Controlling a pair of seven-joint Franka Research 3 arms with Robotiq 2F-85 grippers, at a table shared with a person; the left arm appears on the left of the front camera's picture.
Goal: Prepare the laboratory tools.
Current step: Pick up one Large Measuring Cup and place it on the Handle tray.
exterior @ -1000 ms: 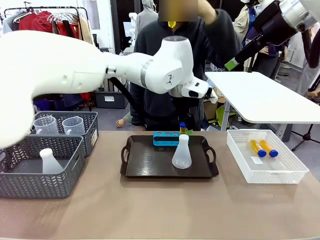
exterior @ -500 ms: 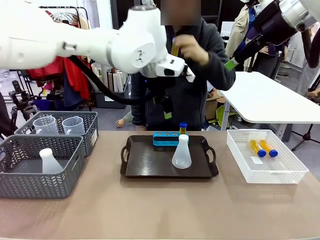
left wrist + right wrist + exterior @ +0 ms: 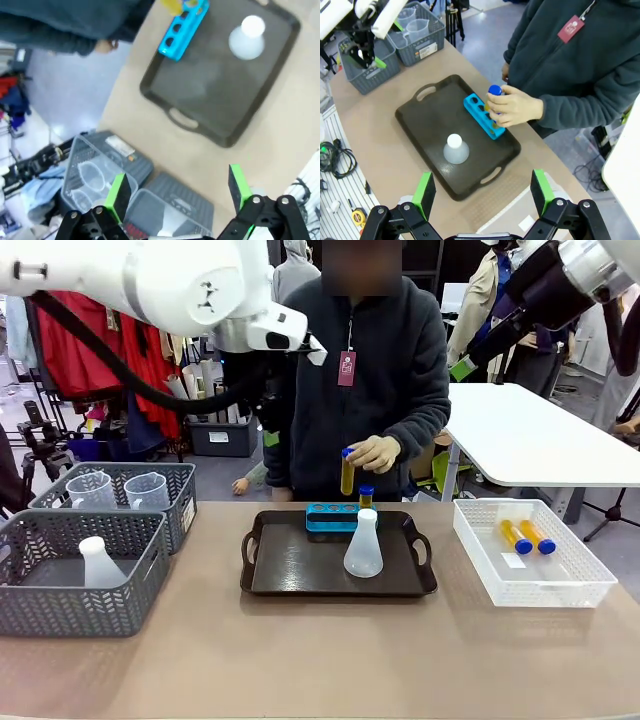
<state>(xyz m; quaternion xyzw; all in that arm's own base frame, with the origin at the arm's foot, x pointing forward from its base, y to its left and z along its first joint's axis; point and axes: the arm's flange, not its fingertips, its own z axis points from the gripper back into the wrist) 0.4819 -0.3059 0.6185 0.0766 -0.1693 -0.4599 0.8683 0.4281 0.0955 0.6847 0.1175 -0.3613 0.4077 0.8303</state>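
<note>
A person's hand holds an amber tube with a blue cap upright just above the blue rack on the black tray. Another tube stands at the rack's right end. The white conical flask stands on the tray. Two more tubes lie in the white basket. My left gripper hangs open high above the table's left half, its green pads wide apart. My right gripper is open and empty, high up to the right of the tray.
Two grey baskets stand at the left: the far one holds two clear beakers, the near one a second flask. The person stands at the far side. A white table is behind at the right.
My left arm has risen and swung left, away from the tray. The person's hand has come down from face height and now holds the tube over the rack.
</note>
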